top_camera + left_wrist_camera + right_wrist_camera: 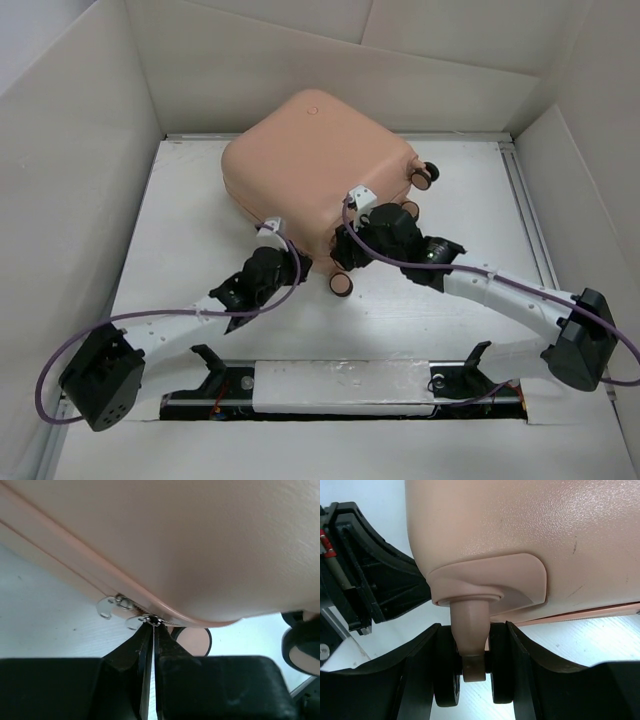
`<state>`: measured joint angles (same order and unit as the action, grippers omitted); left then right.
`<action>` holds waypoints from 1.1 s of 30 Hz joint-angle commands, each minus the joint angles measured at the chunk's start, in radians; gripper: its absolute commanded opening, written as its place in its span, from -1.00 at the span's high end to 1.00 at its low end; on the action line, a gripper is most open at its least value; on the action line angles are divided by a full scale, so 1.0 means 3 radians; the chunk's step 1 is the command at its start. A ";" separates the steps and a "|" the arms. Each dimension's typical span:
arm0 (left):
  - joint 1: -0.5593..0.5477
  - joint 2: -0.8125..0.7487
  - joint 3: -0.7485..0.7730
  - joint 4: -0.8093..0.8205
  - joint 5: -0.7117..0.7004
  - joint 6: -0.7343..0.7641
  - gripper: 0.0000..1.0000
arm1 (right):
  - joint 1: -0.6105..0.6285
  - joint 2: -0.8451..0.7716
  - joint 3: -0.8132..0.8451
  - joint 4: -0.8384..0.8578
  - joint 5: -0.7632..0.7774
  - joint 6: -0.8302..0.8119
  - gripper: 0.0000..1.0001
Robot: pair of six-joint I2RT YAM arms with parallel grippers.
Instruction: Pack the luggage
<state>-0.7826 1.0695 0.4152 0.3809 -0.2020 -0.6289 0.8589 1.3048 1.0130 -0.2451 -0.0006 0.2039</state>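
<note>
The luggage (315, 160) is a peach-pink hard-shell suitcase lying closed on the white table (180, 250). In the left wrist view its shell (200, 545) fills the top, with the zipper seam running along its lower edge. My left gripper (152, 622) is shut on a metal zipper pull (136, 623) at that seam; a second pull (106, 608) lies just left. My right gripper (471, 672) is shut around a twin caster wheel (447, 680) under the case's corner (530, 530), one finger on each side. From above, both grippers (295, 262) (347, 250) meet at the near edge.
A loose-looking caster (343, 284) shows by the near corner, and two more (428, 173) (408, 208) on the right side. White walls (70, 170) enclose the table. A rail with two black stands (205, 355) (478, 352) runs along the front edge.
</note>
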 commanded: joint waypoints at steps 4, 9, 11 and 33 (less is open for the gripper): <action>0.0844 0.0193 0.0262 -0.0103 -0.0120 -0.0077 1.00 | 0.0046 -0.0049 -0.0104 0.0019 -0.0054 0.0174 1.00; 0.0937 -0.0373 0.0109 -0.0277 -0.0119 -0.0138 1.00 | 0.0077 -0.0019 -0.0074 0.0019 -0.0054 0.0205 1.00; 0.0937 -0.0623 0.0079 -0.0430 0.0049 -0.0138 0.96 | 0.0113 0.0017 -0.0007 0.0060 -0.0095 0.0205 1.00; 0.0768 -0.2623 0.0927 -0.2241 0.0530 -0.0225 -1.00 | 0.1453 -0.2423 0.0265 -0.0752 0.1852 0.0404 -1.00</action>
<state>-0.5499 0.3229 0.6880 -0.2523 -0.0822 -0.6888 1.2919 0.7017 1.1915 -0.3817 0.4232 0.2832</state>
